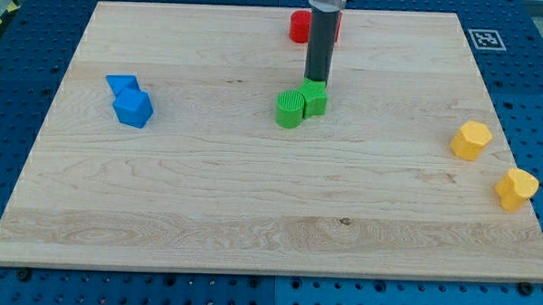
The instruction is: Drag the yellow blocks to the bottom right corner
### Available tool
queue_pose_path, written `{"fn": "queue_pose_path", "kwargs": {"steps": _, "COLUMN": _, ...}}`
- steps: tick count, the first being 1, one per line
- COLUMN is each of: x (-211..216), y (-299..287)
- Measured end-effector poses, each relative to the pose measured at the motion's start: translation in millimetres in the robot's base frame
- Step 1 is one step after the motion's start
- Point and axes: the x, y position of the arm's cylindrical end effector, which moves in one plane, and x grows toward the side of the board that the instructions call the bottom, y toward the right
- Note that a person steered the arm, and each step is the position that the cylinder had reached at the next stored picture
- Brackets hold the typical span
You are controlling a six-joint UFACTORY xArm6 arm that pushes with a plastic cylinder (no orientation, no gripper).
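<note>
Wooden board (pixel 251 206) is lying flat w/ my tip (pixel 316 81) (bare rod, no pincer to open or close) touching the green blocks (pixel 300 103) — nowhere near the yellow blocks (pixel 493 165), sitting at the view's right. Risk: sweeping over drags green along.

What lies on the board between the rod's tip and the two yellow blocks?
Only bare board: my tip sits at the green blocks, the yellow blocks far right, in the camera view.
</note>
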Motion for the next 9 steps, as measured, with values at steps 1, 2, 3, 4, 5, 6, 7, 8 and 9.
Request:
{"fn": "queue_pose_path", "kwargs": {"steps": 1, "x": -2, "y": 2}}
{"fn": "queue_pose_path", "kwargs": {"steps": 2, "x": -2, "y": 6}}
{"fn": "queue_pose_path", "kwargs": {"steps": 3, "x": -4, "y": 10}}
{"fn": "queue_pose_path", "kwargs": {"steps": 4, "x": -9, "y": 71}}
{"fn": "queue_pose_path", "kwargs": {"steps": 5, "x": -7, "y": 160}}
{"fn": "queue_pose_path", "kwargs": {"steps": 6, "x": 5, "y": 201}}
{"fn": "queue_pose_path", "kwargs": {"steps": 7, "x": 32, "y": 228}}
{"fn": "queue_pose_path", "kwargs": {"steps": 8, "x": 57, "y": 241}}
{"fn": "queue_pose_path", "kwargs": {"steps": 9, "x": 69, "y": 233}}
